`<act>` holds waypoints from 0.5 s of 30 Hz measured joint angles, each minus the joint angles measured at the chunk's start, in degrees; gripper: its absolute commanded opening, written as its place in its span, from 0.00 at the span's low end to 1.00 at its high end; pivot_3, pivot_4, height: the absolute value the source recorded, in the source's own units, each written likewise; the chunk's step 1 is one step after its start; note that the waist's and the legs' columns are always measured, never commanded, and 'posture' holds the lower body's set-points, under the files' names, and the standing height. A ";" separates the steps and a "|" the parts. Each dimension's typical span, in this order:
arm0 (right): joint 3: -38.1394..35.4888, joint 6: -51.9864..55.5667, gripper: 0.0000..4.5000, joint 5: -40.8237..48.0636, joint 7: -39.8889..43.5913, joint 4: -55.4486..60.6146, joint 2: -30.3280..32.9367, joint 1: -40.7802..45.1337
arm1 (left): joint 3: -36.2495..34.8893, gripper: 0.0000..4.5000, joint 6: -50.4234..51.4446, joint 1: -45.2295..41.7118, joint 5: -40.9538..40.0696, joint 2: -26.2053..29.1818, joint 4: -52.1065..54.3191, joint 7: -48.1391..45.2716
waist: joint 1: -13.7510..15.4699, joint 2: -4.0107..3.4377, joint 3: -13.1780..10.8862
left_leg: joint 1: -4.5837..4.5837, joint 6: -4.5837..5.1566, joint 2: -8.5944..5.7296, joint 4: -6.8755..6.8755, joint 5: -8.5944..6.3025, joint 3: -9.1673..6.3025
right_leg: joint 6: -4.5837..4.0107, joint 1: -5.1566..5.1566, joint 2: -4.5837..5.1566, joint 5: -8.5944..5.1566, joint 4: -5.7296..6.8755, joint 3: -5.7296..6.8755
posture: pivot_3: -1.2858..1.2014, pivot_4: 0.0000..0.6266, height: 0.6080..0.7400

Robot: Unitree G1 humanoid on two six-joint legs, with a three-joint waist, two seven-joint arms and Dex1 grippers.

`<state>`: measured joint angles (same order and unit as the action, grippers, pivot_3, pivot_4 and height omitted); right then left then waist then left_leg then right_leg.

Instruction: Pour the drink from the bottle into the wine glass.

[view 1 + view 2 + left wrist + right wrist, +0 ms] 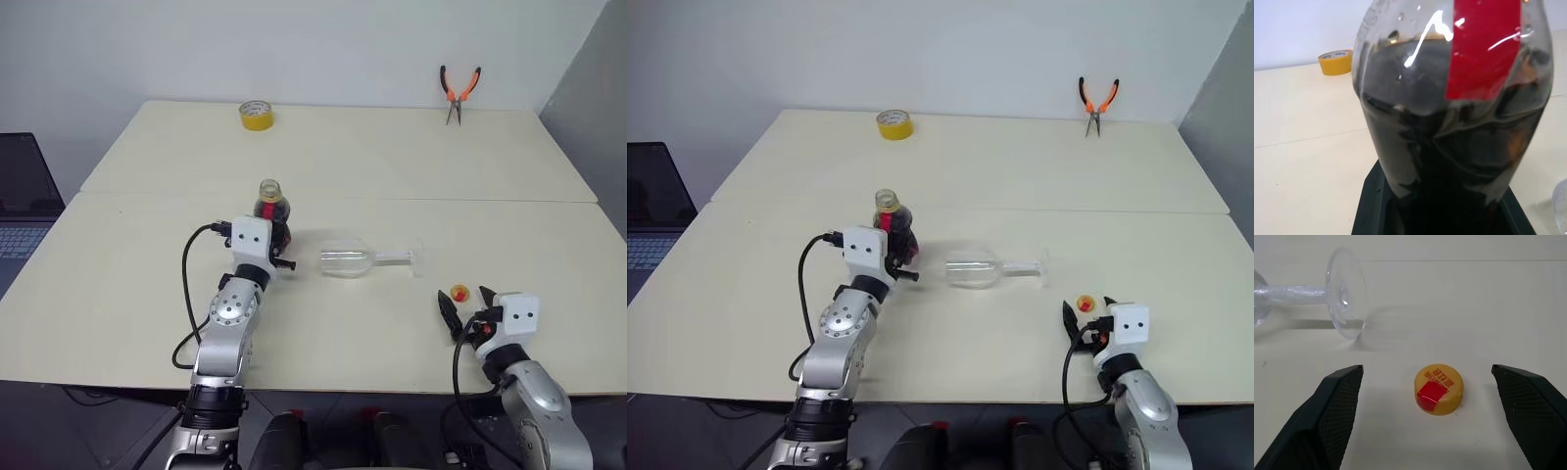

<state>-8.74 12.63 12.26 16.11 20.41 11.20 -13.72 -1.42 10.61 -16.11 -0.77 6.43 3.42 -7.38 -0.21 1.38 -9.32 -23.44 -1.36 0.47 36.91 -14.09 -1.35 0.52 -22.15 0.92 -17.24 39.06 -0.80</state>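
My left gripper [278, 238] is shut on the bottle [271, 207], which stands upright near the table's middle with no cap on its neck. The red label and the dark drink [1449, 147] show close up in the left wrist view. The wine glass [350, 259] lies on its side just right of the bottle, its foot [1344, 293] pointing right. My right gripper [1425, 371] is open, low over the table near the front right. The yellow-orange cap [1439, 388] lies on the table between its fingers, touching neither.
A yellow tape roll [256, 115] sits at the table's far edge and orange-handled pliers [458, 91] lie at the far right. A laptop [20, 196] stands off the table's left side. A seam [343, 199] crosses the table behind the bottle.
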 measured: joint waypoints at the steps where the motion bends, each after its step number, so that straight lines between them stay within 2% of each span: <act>1: 0.20 -1.28 1.00 -0.95 0.16 0.01 0.76 -0.46 | -0.29 0.16 0.00 -0.25 -0.35 -0.12 -0.21 0.19 | 0.04 0.00 0.00 | 0.00 0.00 -0.01 0.00 0.00 0.00 | 0.00 0.00 0.01 0.00 0.00 0.00 | 0.52 0.24 1.00; 6: 2.71 -7.52 1.00 -3.51 2.15 7.79 3.42 0.40 | -2.68 0.16 0.01 -1.12 -2.33 -0.23 -2.04 0.77 | -0.16 0.00 0.00 | 0.02 0.00 0.08 0.01 0.00 -0.01 | 0.00 -0.01 -0.09 0.00 0.03 0.00 | 0.52 0.24 1.00; 10: 9.05 -2.44 1.00 -0.09 4.49 15.14 3.88 6.00 | -4.28 0.16 0.02 -2.54 -4.22 -0.43 -4.49 1.06 | -0.07 0.00 0.00 | 0.04 -0.01 0.07 0.05 0.00 -0.06 | 0.00 0.05 -0.11 0.00 0.05 0.04 | 0.52 0.24 1.00; 15: 13.53 6.88 1.00 2.79 5.58 17.26 5.40 10.74 | -6.05 0.16 0.01 -3.40 -4.83 0.60 -8.55 1.60 | 0.08 0.02 0.01 | 0.03 -0.01 -0.02 0.07 0.00 -0.04 | 0.00 0.08 0.01 0.01 0.00 0.03 | 0.52 0.24 1.00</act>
<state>4.79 19.50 15.04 21.69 37.67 16.60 -2.98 -7.46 10.62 -19.51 -5.60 7.03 -5.14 -5.77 -0.13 1.40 -9.31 -23.41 -1.36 0.45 36.99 -14.09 -1.39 0.51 -22.06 0.92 -17.24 39.06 -0.78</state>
